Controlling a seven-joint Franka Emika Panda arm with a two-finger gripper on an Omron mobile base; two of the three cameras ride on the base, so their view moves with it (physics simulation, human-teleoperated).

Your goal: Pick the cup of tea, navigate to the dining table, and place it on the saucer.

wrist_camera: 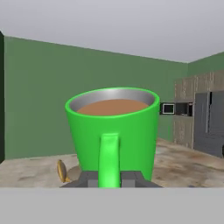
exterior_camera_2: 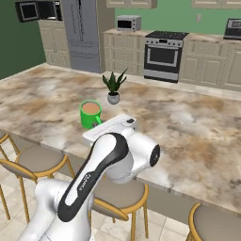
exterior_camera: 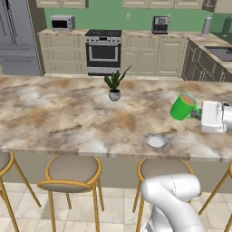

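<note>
- The cup of tea (exterior_camera: 183,107) is being judged light and rigid, but its glossy wall is likely slippery and the liquid is standing close to the rim, so any tilt is being treated as a spill risk.
- The side handle is being judged the right place to take hold, and that is where it is being pinched: the gripper (wrist_camera: 110,178) is being kept pressed together on the handle, the fingers (wrist_camera: 89,179) flanking it.
- The cup is being seen as a small bright green mug with a pale inner wall and light brown tea, sitting nearly upright.
- It is being held in the air above the dining table (exterior_camera: 54,113), toward the right end and clear of the top.
- The saucer (exterior_camera: 156,141), a shallow grey-white dish, is lying near the table's front edge, below the cup and nearer the edge than it.
- A small potted plant (exterior_camera: 114,86) is standing nearer the table's far edge.
</note>
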